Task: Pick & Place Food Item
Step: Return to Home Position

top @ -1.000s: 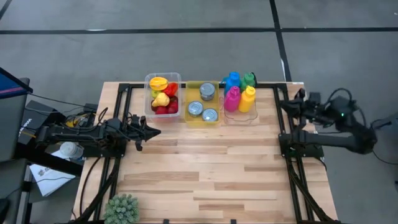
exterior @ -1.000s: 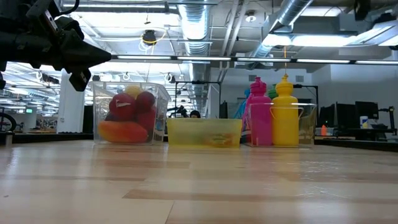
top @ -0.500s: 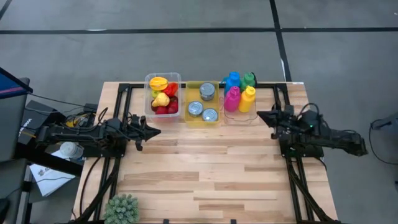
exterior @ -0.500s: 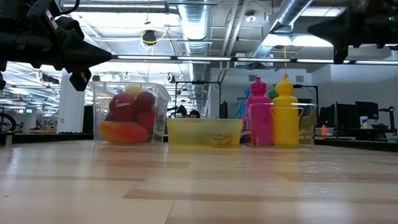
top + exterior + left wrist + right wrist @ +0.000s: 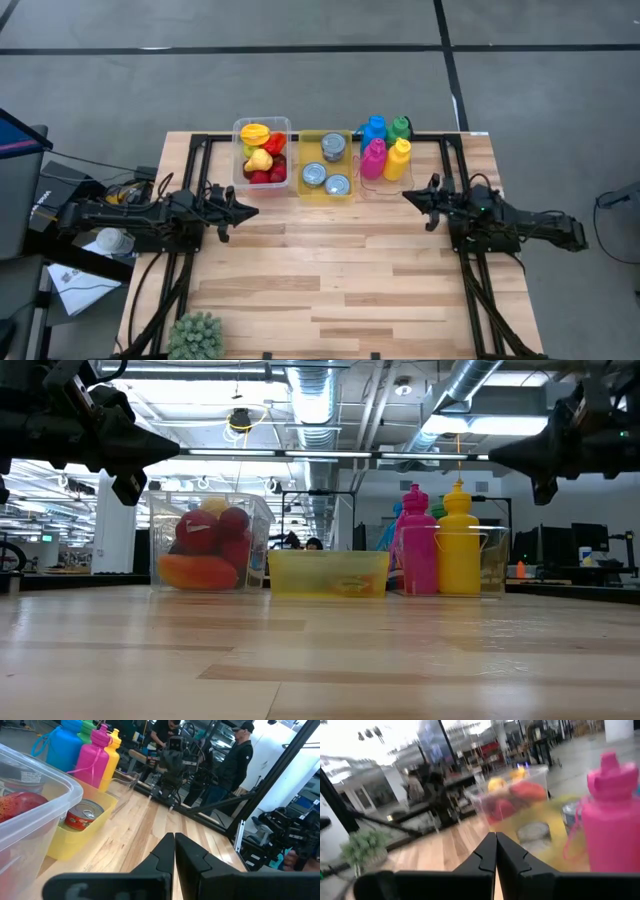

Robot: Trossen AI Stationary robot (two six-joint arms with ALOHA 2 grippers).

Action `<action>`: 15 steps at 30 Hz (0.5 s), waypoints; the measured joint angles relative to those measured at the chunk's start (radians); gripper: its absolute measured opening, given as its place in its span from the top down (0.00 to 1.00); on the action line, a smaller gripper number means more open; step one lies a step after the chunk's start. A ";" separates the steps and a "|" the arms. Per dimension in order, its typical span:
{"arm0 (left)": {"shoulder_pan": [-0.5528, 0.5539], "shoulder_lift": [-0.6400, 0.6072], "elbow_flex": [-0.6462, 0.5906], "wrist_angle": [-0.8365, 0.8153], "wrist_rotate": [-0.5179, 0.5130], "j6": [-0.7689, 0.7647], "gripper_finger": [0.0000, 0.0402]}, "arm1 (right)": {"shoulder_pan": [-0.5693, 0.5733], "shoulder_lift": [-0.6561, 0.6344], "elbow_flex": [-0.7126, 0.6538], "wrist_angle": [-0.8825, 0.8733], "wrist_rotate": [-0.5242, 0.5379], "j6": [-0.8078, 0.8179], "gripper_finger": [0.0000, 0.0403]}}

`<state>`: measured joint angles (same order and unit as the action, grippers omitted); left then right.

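A clear bin of red, yellow and orange fruit stands at the table's far side; it also shows in the low view. A yellow bin beside it holds three cans. A clear bin holds blue, green, pink and yellow bottles. My left gripper is shut and empty, above the table near the fruit bin's near side. My right gripper is shut and empty, above the table near the bottle bin's near right corner.
A small green plant stands at the table's near left corner. Black frame rails run along both table sides. The wide wooden middle bears nothing. People stand beyond the table in the left wrist view.
My right arm has come down from higher up and now reaches over the table toward the bottle bin, the gripper going toward the table's left edge. My left arm has kept still.
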<state>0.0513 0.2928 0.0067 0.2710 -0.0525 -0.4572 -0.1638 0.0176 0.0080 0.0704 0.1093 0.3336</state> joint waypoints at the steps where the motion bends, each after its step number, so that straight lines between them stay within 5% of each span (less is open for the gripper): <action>1: 0.000 0.000 0.000 0.000 0.000 0.000 0.99 | 0.000 0.001 0.000 -0.022 0.000 0.000 1.00; 15: 0.000 0.000 0.000 0.000 0.000 0.000 0.99 | 0.000 0.001 -0.001 -0.037 -0.002 0.000 0.98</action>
<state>0.0513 0.2928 0.0067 0.2710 -0.0521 -0.4572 -0.1642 0.0189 0.0071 0.0338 0.1078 0.3336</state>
